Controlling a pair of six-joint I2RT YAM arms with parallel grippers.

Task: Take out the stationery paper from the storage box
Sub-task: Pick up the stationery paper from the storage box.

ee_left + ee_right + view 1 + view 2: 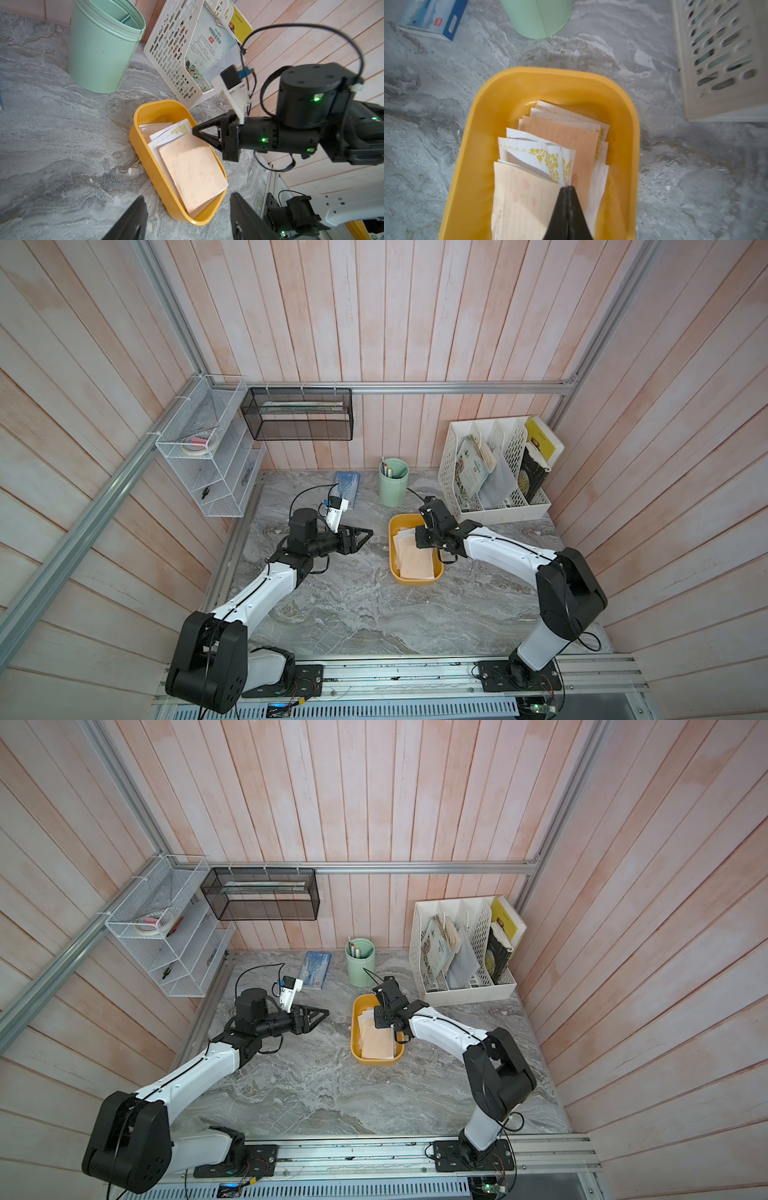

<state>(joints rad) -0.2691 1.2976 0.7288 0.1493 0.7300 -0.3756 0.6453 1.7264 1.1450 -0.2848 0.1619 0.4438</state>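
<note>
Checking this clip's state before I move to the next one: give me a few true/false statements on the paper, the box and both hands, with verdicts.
1. The stationery paper lies in the storage box. True.
2. The left hand grips a sheet. False: it is open and empty, off to the side of the box.
3. The right hand is shut and empty, over the paper in the box. True.
4. The green cup lies tipped over. False: it stands upright.

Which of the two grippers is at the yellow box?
The right gripper: its fingers are shut and empty, over the stationery paper inside the storage box. The left gripper stands open over the table, apart from the box.
</note>
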